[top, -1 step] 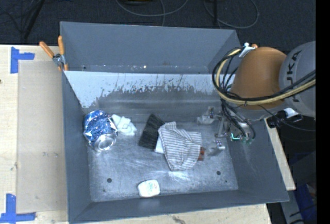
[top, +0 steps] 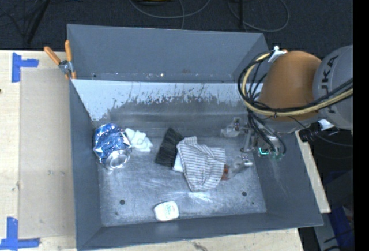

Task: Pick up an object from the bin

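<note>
Striped grey-and-white cloth (top: 199,166): crumpled mid-floor in the bin (top: 173,65), no clear long axis. Gripper (top: 247,157): low, just beside the cloth's right edge; whether spread or pressed together is not discernible, nor any contact. Black brush (top: 167,148): against the cloth's left side
</note>
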